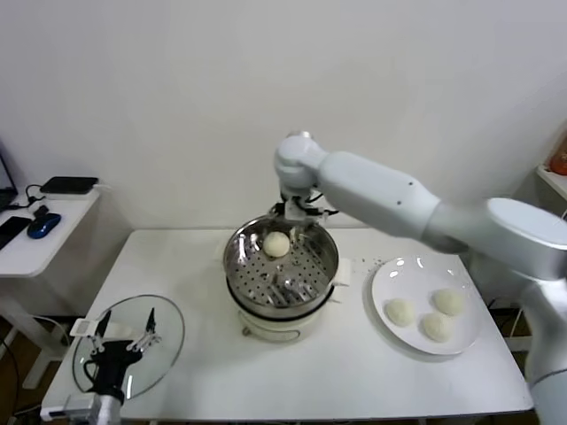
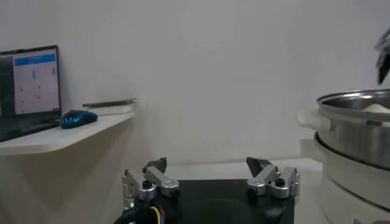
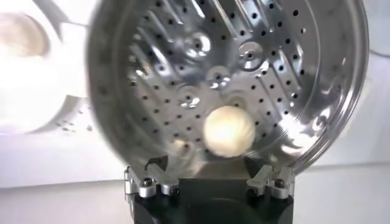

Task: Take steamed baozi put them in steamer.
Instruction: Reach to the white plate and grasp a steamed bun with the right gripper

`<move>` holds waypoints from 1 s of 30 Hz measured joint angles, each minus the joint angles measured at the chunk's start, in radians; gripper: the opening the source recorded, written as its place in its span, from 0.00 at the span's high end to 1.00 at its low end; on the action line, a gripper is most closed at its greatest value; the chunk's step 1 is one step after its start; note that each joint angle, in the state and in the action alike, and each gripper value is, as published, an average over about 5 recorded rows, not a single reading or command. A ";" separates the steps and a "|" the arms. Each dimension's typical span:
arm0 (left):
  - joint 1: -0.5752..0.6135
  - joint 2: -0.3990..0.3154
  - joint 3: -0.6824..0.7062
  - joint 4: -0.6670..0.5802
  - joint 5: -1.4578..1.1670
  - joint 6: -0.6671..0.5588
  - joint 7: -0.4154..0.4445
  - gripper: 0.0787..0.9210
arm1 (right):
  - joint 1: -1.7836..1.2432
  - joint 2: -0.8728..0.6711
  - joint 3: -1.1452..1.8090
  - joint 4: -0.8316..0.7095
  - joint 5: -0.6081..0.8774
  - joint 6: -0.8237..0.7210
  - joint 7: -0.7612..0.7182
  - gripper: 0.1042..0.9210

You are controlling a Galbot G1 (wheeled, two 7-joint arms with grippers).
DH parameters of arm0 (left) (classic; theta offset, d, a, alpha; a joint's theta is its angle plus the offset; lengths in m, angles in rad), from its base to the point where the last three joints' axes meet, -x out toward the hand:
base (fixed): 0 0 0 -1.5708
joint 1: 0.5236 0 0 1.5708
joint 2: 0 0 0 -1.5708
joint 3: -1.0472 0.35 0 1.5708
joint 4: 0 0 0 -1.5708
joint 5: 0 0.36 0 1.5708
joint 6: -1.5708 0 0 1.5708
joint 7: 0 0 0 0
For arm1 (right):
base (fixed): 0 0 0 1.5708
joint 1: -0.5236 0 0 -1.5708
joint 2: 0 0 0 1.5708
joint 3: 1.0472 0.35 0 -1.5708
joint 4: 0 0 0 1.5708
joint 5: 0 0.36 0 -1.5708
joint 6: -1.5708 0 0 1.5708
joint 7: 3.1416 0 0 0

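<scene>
One creamy-white baozi [image 1: 276,244] [image 3: 228,131] lies loose on the perforated tray at the far side of the shiny steamer [image 1: 239,266] [image 3: 317,73]. My right gripper [image 1: 297,212] [image 3: 207,162] hangs just above the steamer's far rim, open, with the bun a short way beyond its fingertips and touching neither. Three more baozi [image 1: 400,310] [image 1: 448,301] [image 1: 436,328] rest on the white plate [image 1: 385,274] to the right of the steamer. My left gripper [image 1: 128,323] [image 2: 207,163] is parked open and empty over the glass lid at the table's front left.
The round glass lid [image 1: 164,336] lies flat at the front left of the white table. A side table on the left carries a blue mouse [image 1: 42,226] [image 2: 78,117] and a lit screen [image 2: 30,79]. The steamer's body [image 2: 356,122] stands right of the left gripper.
</scene>
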State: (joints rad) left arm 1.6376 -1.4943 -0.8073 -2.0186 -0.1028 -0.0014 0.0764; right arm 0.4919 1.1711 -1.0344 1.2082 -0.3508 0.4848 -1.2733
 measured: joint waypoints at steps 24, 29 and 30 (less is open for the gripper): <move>0.016 -0.007 0.026 -0.031 0.034 -0.007 0.019 0.12 | -0.116 -0.518 -0.070 0.034 0.471 -0.424 0.044 0.12; 0.014 -0.009 0.027 -0.029 0.041 -0.012 0.021 0.12 | -0.200 -0.538 -0.033 0.013 0.467 -0.455 0.047 0.12; 0.013 -0.011 0.028 -0.028 0.042 -0.012 0.021 0.12 | -0.217 -0.539 -0.025 0.008 0.465 -0.460 0.048 0.12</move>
State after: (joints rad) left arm 1.6507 -1.5048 -0.7798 -2.0467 -0.0604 -0.0139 0.0977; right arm 0.2746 0.6321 -1.0599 1.2165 0.1139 0.0253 -1.2254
